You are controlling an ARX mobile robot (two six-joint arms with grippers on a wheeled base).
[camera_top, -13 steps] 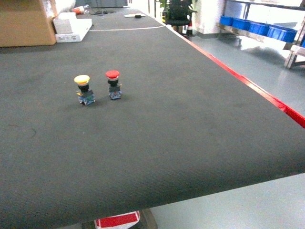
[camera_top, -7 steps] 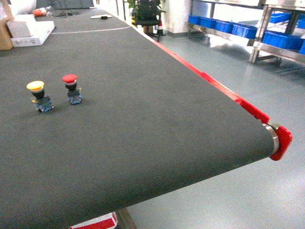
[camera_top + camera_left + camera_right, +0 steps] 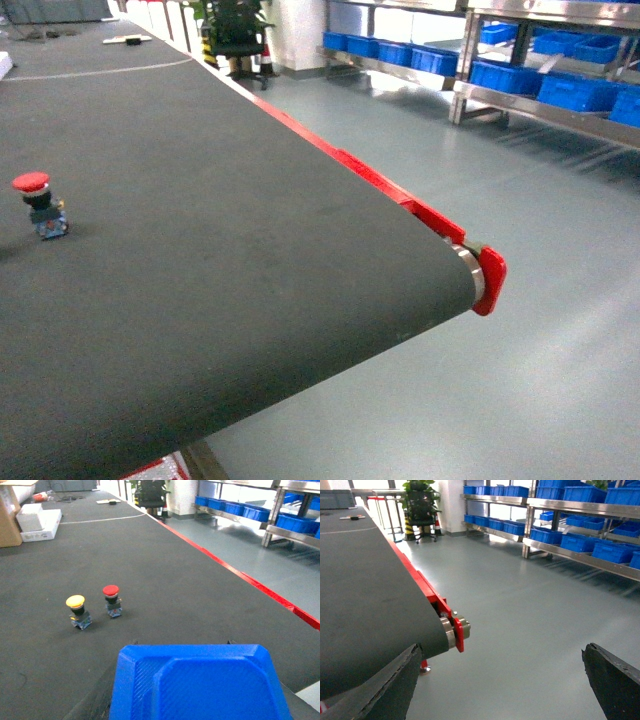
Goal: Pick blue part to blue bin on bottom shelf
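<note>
At the counter's end | red-capped pushbutton and yellow-capped pushbutton are left standing | blue part is not made out on the belt | bright-blue moulded piece fills the left wrist view, left end effector is holding it | right end effector is spread, empty, judged kept free for travel | blue bins sit on the bottom shelf, well apart across the floor

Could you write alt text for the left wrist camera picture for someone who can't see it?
A bright-blue plastic piece fills the foreground above a dark conveyor belt. Beyond stand a yellow-capped pushbutton and a red-capped pushbutton, with blue crates on steel racks far right.
</note>
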